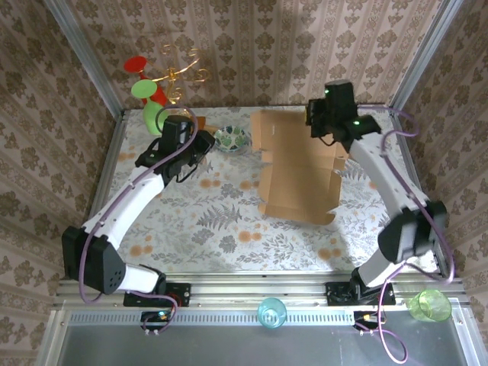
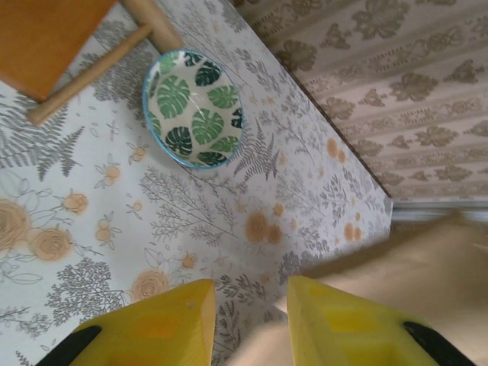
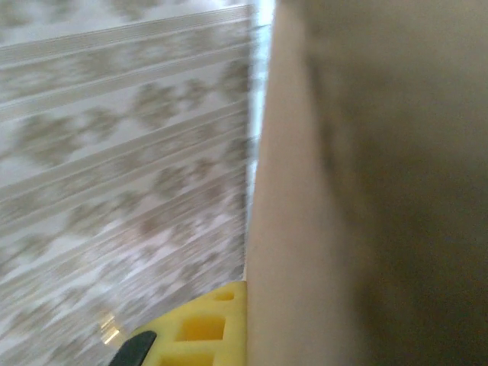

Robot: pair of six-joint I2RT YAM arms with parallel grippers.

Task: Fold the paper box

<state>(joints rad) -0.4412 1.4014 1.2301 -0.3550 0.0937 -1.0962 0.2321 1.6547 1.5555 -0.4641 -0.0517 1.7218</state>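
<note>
On the floral table (image 1: 191,229), the paper box (image 1: 297,171) lay right of the leafy bowl (image 1: 230,139), a wooden board (image 2: 46,38) left.

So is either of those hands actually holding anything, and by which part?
The right hand is shut on the paper box, at its far right edge. The left hand is open and holds nothing.

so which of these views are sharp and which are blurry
top external: sharp and evenly lit across the paper box and table; left wrist: bowl crisp, the near cardboard at lower right soft; right wrist: wallpaper blurred, the box a dim, out-of-focus mass
</note>
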